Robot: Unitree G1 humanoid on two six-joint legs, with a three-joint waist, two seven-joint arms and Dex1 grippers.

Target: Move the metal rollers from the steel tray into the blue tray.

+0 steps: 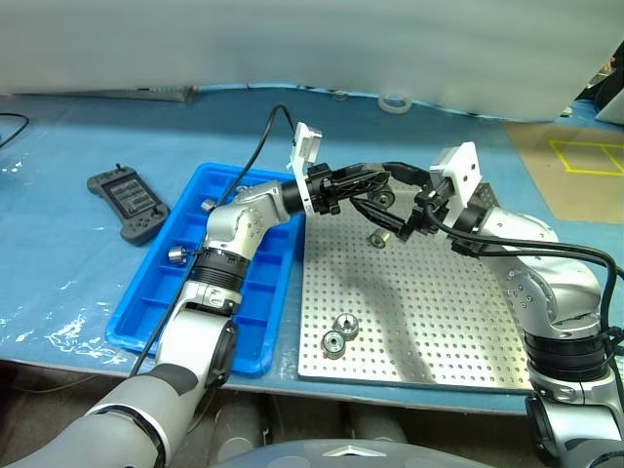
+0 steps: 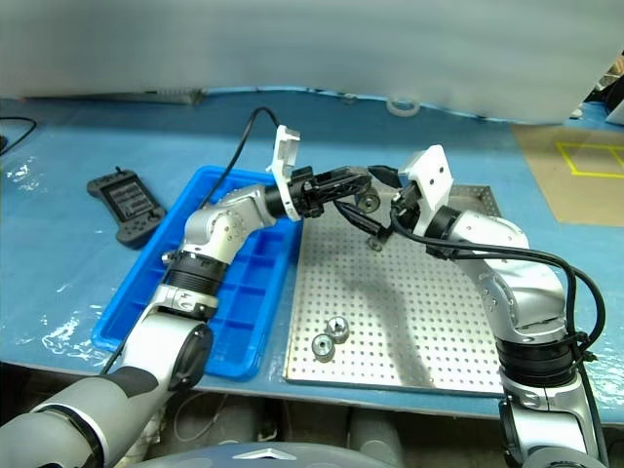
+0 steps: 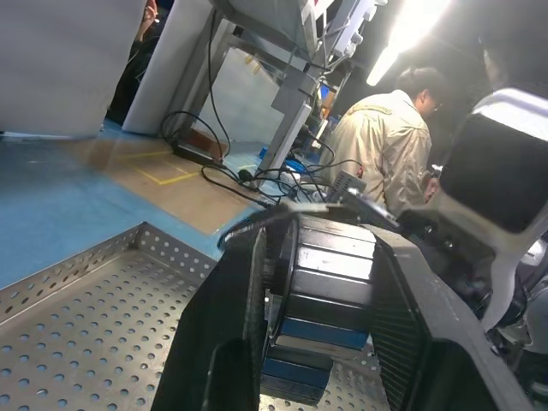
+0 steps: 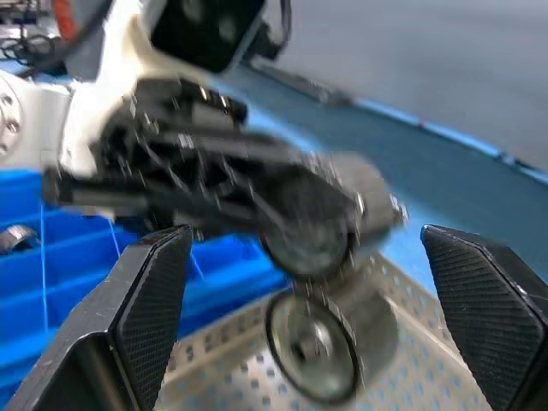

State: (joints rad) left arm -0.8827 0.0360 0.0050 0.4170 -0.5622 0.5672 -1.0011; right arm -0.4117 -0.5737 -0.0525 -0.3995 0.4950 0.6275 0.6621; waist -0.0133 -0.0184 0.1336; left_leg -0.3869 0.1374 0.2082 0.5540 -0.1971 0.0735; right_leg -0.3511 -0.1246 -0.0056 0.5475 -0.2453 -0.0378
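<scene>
1. One blue-covered tabletop (image 1: 78, 253) carries everything.
2. One large flat silver steel tray (image 1: 439, 322) with perforated bottom and low rim sits on it at centre-right.
3. One bright blue plastic tray (image 1: 161, 292) with a grid of square compartments lies just beside the steel tray's left edge.
4. One dark grey handheld controller (image 1: 129, 203) lies left of the blue tray, apart from it.
5. One roll of tape (image 1: 394, 101) sits at the far table edge.
6. Left gripper (image 1: 383, 190) reaches right, raised over the steel tray's far part, fingers clamped on two shiny metal rollers (image 1: 386, 198).
7. Right gripper (image 1: 408, 226) faces it closely, fingers spread wide, holding nothing.
8. Small silver ring-shaped metal rollers counted: six.
   - two in the left gripper

   - two touching near the steel tray's front edge (image 1: 338, 334)
   - two in the blue tray: far compartment (image 1: 208, 206), left-side compartment (image 1: 176, 254)
</scene>
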